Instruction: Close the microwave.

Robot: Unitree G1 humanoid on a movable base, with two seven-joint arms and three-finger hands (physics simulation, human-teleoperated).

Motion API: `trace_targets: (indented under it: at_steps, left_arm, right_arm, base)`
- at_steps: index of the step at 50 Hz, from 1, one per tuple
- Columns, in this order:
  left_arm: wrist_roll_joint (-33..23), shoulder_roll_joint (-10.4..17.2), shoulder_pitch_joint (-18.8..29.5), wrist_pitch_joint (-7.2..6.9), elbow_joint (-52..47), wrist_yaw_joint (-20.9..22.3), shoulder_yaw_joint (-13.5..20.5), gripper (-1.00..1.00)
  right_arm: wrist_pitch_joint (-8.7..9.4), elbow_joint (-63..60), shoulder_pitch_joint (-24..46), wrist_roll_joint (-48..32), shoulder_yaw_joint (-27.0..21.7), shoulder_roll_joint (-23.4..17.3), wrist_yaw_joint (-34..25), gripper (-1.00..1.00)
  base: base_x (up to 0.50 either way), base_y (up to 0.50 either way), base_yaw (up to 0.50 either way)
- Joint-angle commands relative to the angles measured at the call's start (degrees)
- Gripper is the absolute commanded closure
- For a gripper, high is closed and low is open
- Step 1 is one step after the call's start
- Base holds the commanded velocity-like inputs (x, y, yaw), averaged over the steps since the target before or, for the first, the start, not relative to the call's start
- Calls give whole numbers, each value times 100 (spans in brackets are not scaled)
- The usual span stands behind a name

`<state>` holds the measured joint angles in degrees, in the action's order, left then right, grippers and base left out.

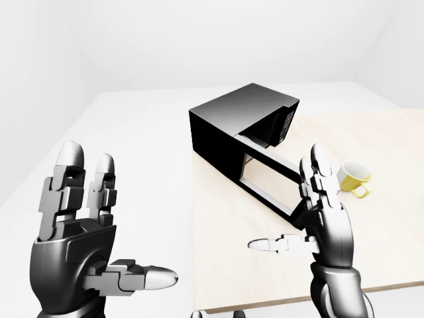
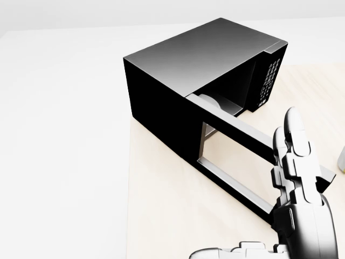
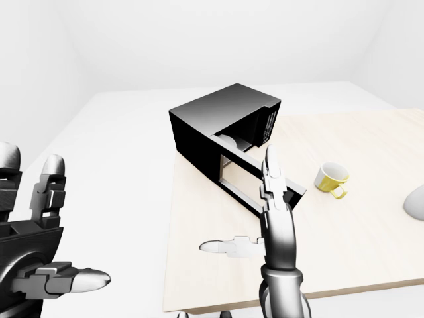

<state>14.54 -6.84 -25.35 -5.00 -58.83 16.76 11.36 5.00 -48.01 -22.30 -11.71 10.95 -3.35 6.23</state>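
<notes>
Standing on the pale tabletop (image 1: pixel 371 252), the microwave (image 1: pixel 232 126) has its door (image 1: pixel 271 179) swung open; right robot hand (image 1: pixel 317 218) spread beside the door, left robot hand (image 1: pixel 79 225) spread, well apart.

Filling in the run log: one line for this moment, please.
microwave: door open | right hand: open, by door edge | left hand: open, holding nothing | mug: on table

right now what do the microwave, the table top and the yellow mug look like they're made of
Microwave: black casing with a soft sheen, looks like painted metal or plastic; its open door has a see-through pane. Table top: pale, matte, faint grain, likely light wood or laminate. Yellow mug: smooth and glossy, probably ceramic.
</notes>
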Motion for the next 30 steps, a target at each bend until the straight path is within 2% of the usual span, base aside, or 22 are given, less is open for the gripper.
trace_targets:
  at_steps: [1,17,24,30]
  left_arm:
    - [80,-1,22,0,28,-28,35,-100]
    - [56,40,113,0,100,-122,15,-100]
    - [34,60,132,0,137,-148,-5,-100]
    - [42,72,114,0,128,-116,-6,-100]
  right_arm:
    - [0,16,-13,-22,12,-4,5,-100]
    - [0,362,62,-111,186,-62,56,-100]
    - [0,914,295,11,67,-10,1,-100]
    - [-230,1609,573,16,-133,117,-32,-100]
  base:
    - [0,0,0]
    - [0,0,0]
    - [0,0,0]
    - [0,0,0]
